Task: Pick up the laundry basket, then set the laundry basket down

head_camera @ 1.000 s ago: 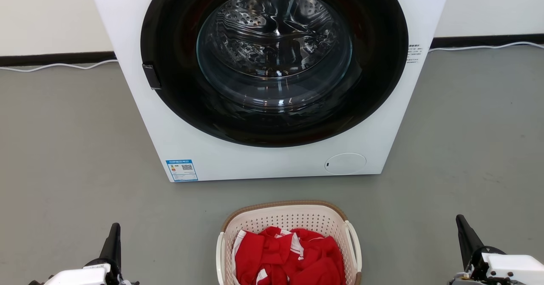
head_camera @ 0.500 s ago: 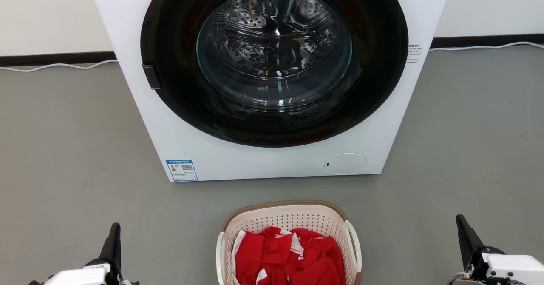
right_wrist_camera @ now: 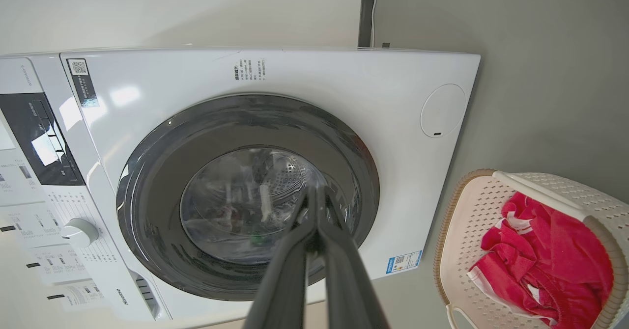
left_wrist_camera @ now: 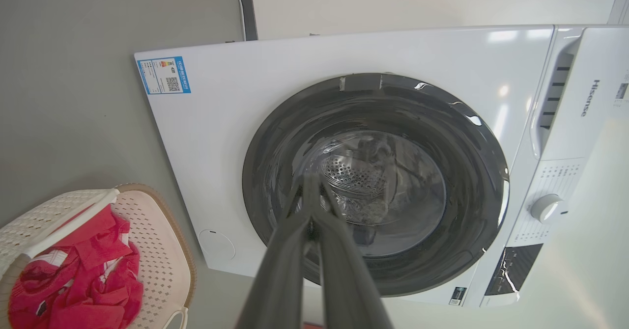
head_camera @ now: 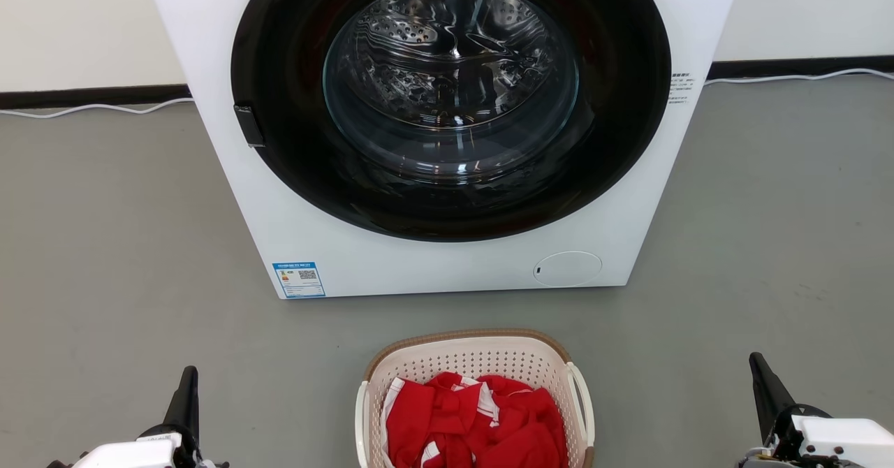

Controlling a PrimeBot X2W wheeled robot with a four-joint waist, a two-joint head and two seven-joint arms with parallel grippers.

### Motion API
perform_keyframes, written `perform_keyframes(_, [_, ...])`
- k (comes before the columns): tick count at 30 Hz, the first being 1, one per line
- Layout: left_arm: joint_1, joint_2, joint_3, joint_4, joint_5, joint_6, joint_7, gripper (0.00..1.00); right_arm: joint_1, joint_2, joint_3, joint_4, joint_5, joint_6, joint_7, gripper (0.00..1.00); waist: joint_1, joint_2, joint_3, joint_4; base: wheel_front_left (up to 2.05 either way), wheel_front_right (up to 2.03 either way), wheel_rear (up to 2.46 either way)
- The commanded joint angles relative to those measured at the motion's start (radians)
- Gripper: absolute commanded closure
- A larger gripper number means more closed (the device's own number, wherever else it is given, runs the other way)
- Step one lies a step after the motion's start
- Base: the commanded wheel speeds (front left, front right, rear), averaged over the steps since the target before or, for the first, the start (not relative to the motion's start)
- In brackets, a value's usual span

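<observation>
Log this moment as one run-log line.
phase: pre-grasp | laundry basket: on floor before washing machine, red clothes inside, ungrasped | left gripper: shut, empty | right gripper: shut, empty

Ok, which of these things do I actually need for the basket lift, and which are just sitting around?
For the job:
- laundry basket, on the floor
- left gripper, shut, clear of the basket
- right gripper, shut, clear of the basket

Just there:
- washing machine, behind the basket
- red clothes, lying in the basket
- white cable, along the wall
</observation>
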Motion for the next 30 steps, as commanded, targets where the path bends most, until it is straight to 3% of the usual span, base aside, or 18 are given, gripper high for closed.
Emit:
perform_keyframes(1, [-0.046, 0.012, 0.032, -0.027, -0.007, -0.007, 0.008, 1.00, -0.046, -0.010, 0.020, -0.029, -0.002, 0.003, 0.008, 1.00, 0.0000, 0.0000, 0.000, 0.000, 0.00, 0.00, 0.00])
perform_keyframes(30, [-0.046, 0.012, 0.032, -0.027, -0.007, -0.007, 0.008, 1.00, -0.046, -0.010, 0.020, -0.029, -0.002, 0.003, 0.008, 1.00, 0.0000, 0.0000, 0.000, 0.000, 0.00, 0.00, 0.00])
